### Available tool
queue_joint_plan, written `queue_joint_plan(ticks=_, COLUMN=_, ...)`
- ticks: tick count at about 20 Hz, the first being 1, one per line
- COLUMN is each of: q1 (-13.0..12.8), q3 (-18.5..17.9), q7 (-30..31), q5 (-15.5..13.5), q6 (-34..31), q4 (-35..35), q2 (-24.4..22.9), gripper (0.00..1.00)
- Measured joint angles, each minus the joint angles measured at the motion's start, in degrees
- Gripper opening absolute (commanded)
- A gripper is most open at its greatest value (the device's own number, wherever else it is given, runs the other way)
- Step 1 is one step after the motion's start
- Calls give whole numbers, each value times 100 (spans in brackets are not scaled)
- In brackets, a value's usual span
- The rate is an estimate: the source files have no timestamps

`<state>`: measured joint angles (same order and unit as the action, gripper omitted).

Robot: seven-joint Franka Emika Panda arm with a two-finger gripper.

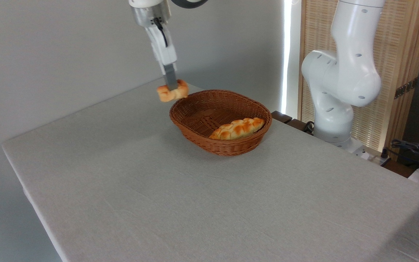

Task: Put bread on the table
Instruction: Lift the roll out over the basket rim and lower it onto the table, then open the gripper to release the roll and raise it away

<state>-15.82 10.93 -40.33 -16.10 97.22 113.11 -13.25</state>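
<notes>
The bread, a small orange-golden knotted bun, hangs in the air above the far part of the table, just left of the basket's rim. My gripper comes down from the top of the picture and is shut on the bread, with one grey finger showing across its front. The bun is clear of the grey-white table surface and casts no contact with it.
A brown wicker basket stands on the table right of the bread and holds a longer braided loaf. The arm's white base rises at the table's far right edge. Cables lie at far right.
</notes>
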Motion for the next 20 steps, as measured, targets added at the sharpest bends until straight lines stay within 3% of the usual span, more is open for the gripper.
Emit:
queue_joint_plan(ticks=5, q1=61, q3=-556, q7=-209, q5=561, q6=732, q4=-493, q2=703, gripper=6)
queue_joint_plan(ticks=7, q1=67, q3=-656, q7=-217, q5=633, q6=1014, q4=-531, q2=929, gripper=8)
queue_joint_plan(ticks=8, q1=68, q3=-681, q7=-217, q5=641, q6=1091, q4=-543, q2=1001, gripper=21)
queue_joint_plan(ticks=10, q1=67, q3=-753, q7=-215, q5=657, q6=1229, q4=-572, q2=1143, gripper=31)
queue_joint_plan(ticks=11, q1=68, q3=-799, q7=-215, q5=663, q6=1261, q4=-601, q2=1190, gripper=60)
queue_joint_plan(ticks=12, q1=68, q3=-837, q7=-215, q5=665, q6=1266, q4=-645, q2=1210, gripper=67)
queue_joint_plan(ticks=16, q1=51, q3=-849, q7=-211, q5=671, q6=1250, q4=-722, q2=1260, gripper=73)
queue_joint_plan(ticks=20, q1=-28, q3=-747, q7=-205, q5=671, q6=1248, q4=-720, q2=1501, gripper=90)
